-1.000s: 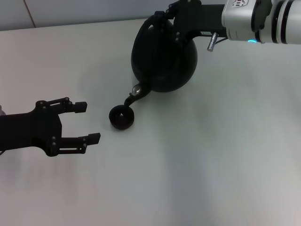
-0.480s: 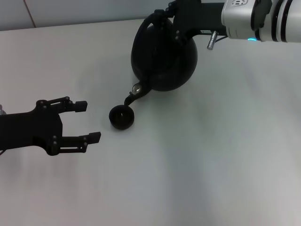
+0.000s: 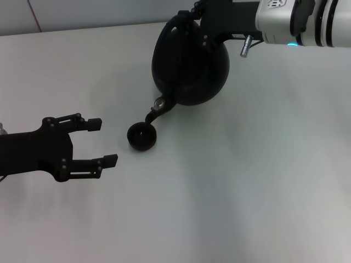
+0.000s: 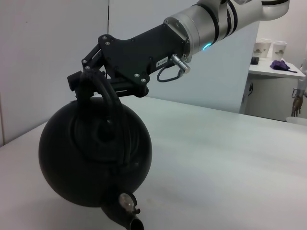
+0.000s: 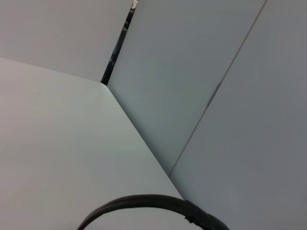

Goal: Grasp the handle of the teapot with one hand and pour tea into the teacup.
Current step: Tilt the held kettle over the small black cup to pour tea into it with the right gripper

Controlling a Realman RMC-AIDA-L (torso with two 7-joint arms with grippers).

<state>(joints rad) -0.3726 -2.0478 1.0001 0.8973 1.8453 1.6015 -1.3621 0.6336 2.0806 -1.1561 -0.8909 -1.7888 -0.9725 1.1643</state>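
Note:
The round black teapot (image 3: 191,66) hangs tilted over the table, held up by my right gripper (image 3: 193,17), which is shut on its arched handle (image 3: 169,28). Its spout (image 3: 155,109) points down and left, its tip just above the far rim of the small black teacup (image 3: 142,136). The left wrist view shows the teapot (image 4: 95,158), the handle (image 4: 109,103) and my right gripper (image 4: 88,81) clamped at the hoop's top. An arc of the handle (image 5: 144,200) crosses the right wrist view. My left gripper (image 3: 102,142) rests open left of the teacup, with nothing in it.
The white table (image 3: 247,181) stretches to the front and right. A pale wall (image 5: 201,86) runs behind the table's far edge. Far off in the left wrist view stands another table (image 4: 276,72) with paper cups.
The right arm and the teapot have hardly moved. The left arm and the teacup have stayed put.

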